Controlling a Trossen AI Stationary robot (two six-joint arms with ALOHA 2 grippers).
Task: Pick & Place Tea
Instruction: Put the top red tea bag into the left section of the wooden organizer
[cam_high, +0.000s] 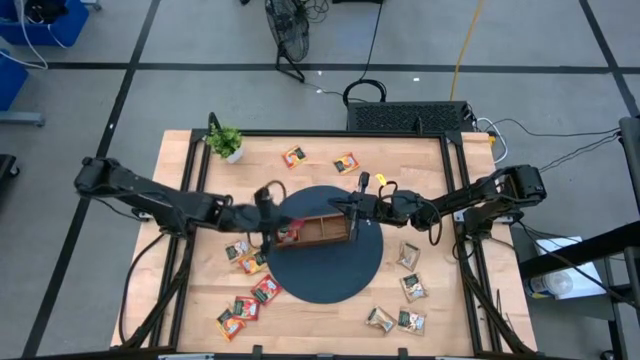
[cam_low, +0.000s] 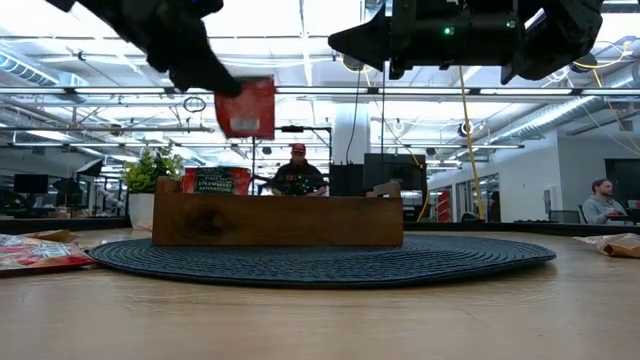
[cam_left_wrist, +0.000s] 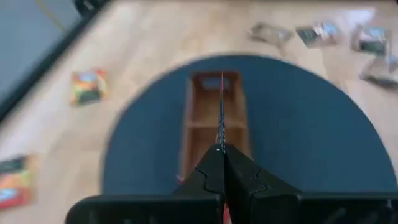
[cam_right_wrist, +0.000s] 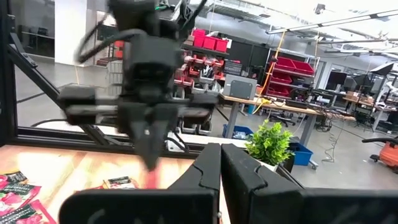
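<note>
My left gripper (cam_low: 225, 88) hangs above the left end of the brown wooden tray (cam_high: 322, 232), shut on a red tea sachet (cam_low: 245, 107). The tray sits on a round dark mat (cam_high: 330, 275). Another red sachet (cam_low: 215, 181) stands upright in the tray's left compartment. My right gripper (cam_high: 352, 208) is shut and hovers high over the tray's right end, touching nothing. Loose sachets lie flat on the table: orange ones (cam_high: 294, 156) at the far side, red ones (cam_high: 250, 300) at the near left, beige-and-green ones (cam_high: 410, 288) at the near right. My left gripper pinches the red sachet's upper edge (cam_low: 232, 92) between its two fingers, coming from above and slanting down. The sachet hangs flat below the fingertips, lifted clear above the tray. In the left wrist view it shows edge-on (cam_left_wrist: 221, 112) running out from the shut fingers.
A small green potted plant (cam_high: 226, 142) stands at the table's far left corner. Bare wood lies between the mat and the table's near edge. People sit in the room beyond the table (cam_low: 298, 175).
</note>
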